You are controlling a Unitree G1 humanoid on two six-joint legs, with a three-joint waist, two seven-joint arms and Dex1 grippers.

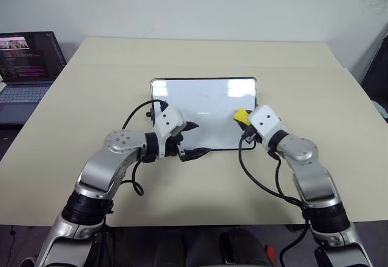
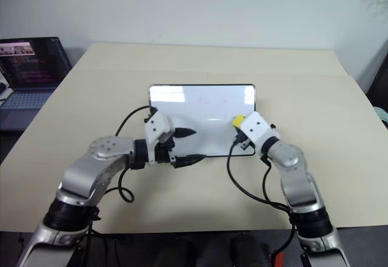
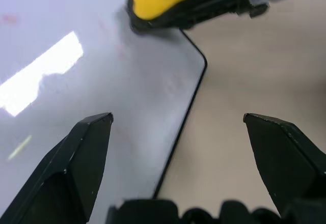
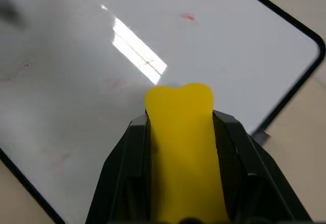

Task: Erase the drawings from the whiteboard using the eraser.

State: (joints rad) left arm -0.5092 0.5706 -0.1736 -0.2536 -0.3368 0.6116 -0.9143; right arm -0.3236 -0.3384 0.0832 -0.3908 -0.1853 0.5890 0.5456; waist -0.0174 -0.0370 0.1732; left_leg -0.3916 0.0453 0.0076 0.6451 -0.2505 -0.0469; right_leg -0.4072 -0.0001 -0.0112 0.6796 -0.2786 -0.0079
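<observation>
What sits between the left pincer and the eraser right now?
Bare whiteboard surface, seen in the left eye view: the open left pincer and the eraser, clamped in the right pincer, have nothing between them.

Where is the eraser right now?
The eraser is clamped in the right hand, over the right part of the whiteboard, opposite the open left hand.

Yellow eraser (image 4: 181, 147), glossy white black-framed whiteboard (image 1: 203, 106) with faint red smudges (image 4: 187, 16), beige table (image 1: 91, 97), black fingers (image 3: 76, 163).
</observation>
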